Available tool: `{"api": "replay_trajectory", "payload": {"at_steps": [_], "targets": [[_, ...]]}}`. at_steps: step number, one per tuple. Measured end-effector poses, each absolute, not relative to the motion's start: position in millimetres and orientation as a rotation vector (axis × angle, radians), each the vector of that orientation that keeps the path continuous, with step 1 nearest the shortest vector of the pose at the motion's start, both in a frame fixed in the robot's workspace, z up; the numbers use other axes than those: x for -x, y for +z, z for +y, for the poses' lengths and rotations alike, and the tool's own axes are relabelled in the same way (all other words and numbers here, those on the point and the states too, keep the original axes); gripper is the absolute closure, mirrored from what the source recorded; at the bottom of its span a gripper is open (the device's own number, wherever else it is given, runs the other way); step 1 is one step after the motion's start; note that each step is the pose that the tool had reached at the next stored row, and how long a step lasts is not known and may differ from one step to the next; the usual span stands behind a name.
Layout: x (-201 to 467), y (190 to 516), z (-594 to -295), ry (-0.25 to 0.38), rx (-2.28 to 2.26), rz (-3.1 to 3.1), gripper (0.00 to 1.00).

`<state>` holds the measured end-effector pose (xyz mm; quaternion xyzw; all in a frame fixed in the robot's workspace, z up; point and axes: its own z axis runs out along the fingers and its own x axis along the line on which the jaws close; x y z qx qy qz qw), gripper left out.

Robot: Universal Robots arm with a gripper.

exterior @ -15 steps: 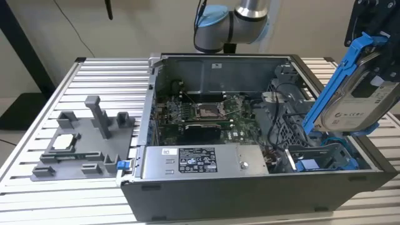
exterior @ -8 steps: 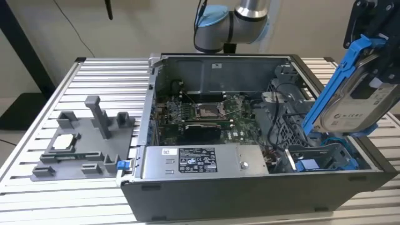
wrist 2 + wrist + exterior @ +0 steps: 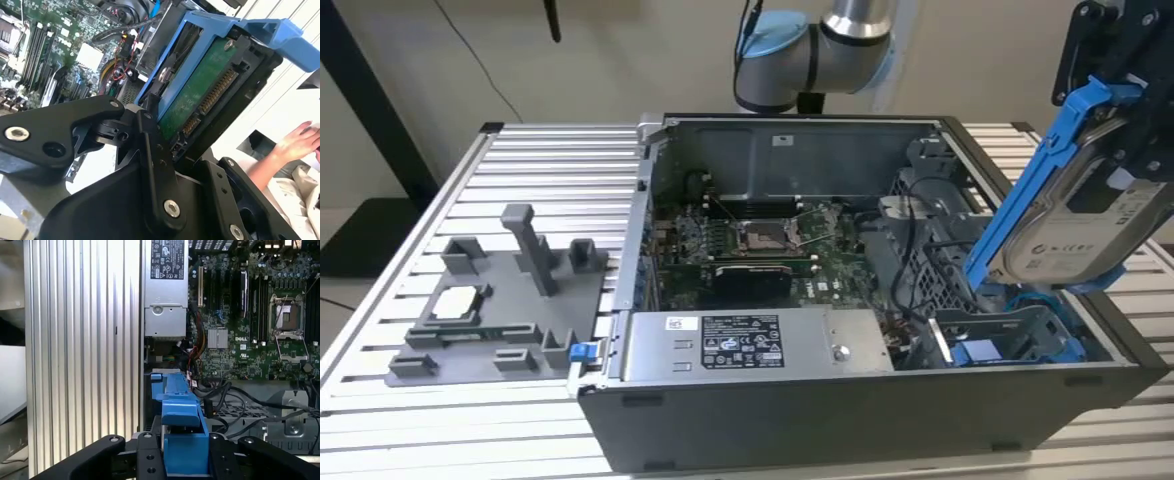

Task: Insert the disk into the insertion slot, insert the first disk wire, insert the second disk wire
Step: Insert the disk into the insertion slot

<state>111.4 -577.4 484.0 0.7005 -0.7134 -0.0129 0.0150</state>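
Over the corner of the open computer case (image 3: 854, 430) at the exterior view's right, the gripper (image 3: 1110, 105) is clamped on the disk (image 3: 1067, 210), its black fingers (image 3: 145, 456) pressing the two sides of the blue carrier, as both wrist views show. The disk hangs steeply tilted, not flat. Its long axis runs from the gripped upper end down and toward the exterior view's left, and the labelled silver face is turned to the exterior camera. The insertion slot (image 3: 1001, 335), a grey bay with blue rails, lies directly below the disk's lower end, beside the power supply (image 3: 747, 345) and apart from the motherboard (image 3: 761, 240). The carrier's lower edge sits just above the bay's mouth; whether it touches the rails cannot be told. In the second wrist view the disk's (image 3: 200, 95) green circuit-board side faces the camera, with the row of connector pins at the end nearest the gripper (image 3: 190, 165). By that reading the connector end stays outward for the wires. Neither wire is attached to the disk. The first wrist view looks down the length of the carrier (image 3: 182, 405) from the gripper (image 3: 182, 456) toward the bay, which suggests the disk lines up with the slot in width, though its tilt looks steeper than the bay's own line.
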Motion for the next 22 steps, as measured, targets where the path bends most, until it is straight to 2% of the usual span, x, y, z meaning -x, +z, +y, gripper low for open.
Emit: {"api": "replay_trajectory", "payload": {"at_steps": [22], "targets": [[-112.1,460.3,-577.3,-0.040,-2.180,-2.220,1.00]]}}
